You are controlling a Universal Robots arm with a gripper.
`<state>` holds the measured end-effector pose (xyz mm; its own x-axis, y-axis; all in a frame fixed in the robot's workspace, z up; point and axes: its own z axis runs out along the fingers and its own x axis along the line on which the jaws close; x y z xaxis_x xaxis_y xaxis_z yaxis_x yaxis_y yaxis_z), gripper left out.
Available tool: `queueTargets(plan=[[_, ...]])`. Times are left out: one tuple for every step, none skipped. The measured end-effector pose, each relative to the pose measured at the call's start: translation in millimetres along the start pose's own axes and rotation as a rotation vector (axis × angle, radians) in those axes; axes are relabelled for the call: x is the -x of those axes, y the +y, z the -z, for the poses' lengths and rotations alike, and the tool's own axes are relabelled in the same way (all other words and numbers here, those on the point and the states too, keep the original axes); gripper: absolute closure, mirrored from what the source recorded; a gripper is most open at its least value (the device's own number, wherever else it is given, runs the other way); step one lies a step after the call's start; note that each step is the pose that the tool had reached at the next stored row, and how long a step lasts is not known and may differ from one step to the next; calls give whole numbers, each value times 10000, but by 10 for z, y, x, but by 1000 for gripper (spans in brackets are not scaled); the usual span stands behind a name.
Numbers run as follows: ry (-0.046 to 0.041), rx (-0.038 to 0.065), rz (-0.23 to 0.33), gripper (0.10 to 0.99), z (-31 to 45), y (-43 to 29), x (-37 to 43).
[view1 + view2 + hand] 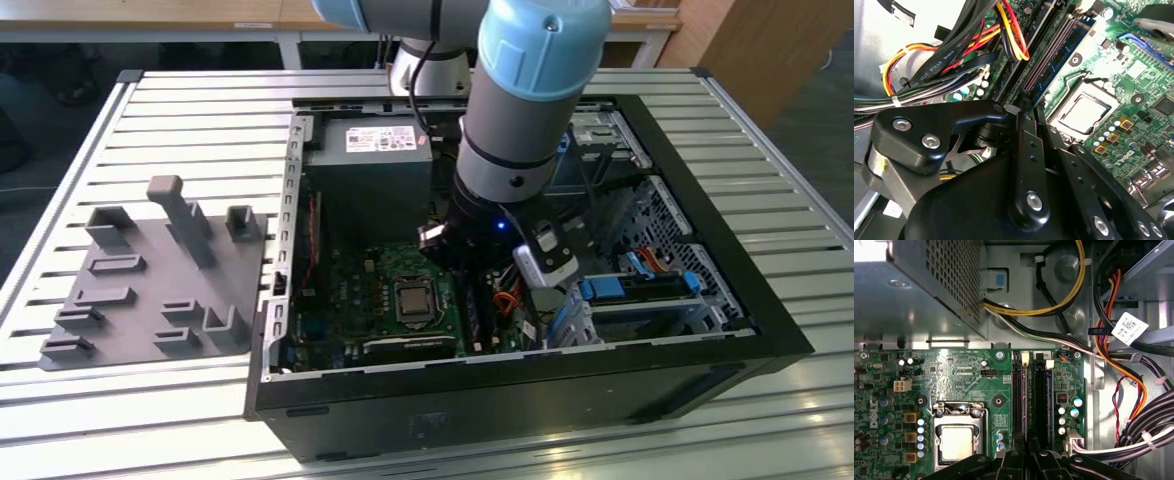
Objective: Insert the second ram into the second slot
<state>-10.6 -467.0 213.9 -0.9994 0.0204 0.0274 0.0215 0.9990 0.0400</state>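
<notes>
My gripper (467, 282) reaches deep into the open computer case (747, 300), low over the green motherboard (360, 290). Two long dark memory slots (1024, 395) (1045, 395) lie side by side next to the processor socket. In both wrist views my gripper (1026, 114) (1029, 442) is right at the near end of these slots, fingers drawn together. The second ram (1066, 52), a thin blue board, stands on edge along a slot. It runs away from my fingertips and its near end meets them. Which of the two slots it sits over I cannot tell.
The processor socket (956, 440) lies close beside the slots. Bundled black, red and yellow cables (954, 45) hang on the other side. The grey power supply (380, 140) fills the case's far left corner. Blue drive brackets (641, 285) sit at the exterior view's right. A grey fixture tray (160, 280) lies outside the case.
</notes>
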Motion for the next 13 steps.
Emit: queueTargets(plan=[[2, -1, 40, 945, 0, 0, 2], [4, -2, 73, 945, 0, 0, 4], [4, -2, 99, 945, -1, 1, 6], [5, -1, 101, 945, -1, 1, 5], [5, -1, 103, 945, -2, 1, 6], [5, 1, 105, 945, -4, 1, 6], [5, 1, 107, 945, -5, 1, 6], [5, 1, 110, 945, -7, 1, 6], [5, 3, 113, 945, -9, 2, 6], [5, 3, 118, 945, -12, 3, 7], [5, 3, 120, 945, -14, 4, 7], [5, 2, 123, 945, -16, 5, 7], [5, 3, 125, 945, -20, 5, 7]])
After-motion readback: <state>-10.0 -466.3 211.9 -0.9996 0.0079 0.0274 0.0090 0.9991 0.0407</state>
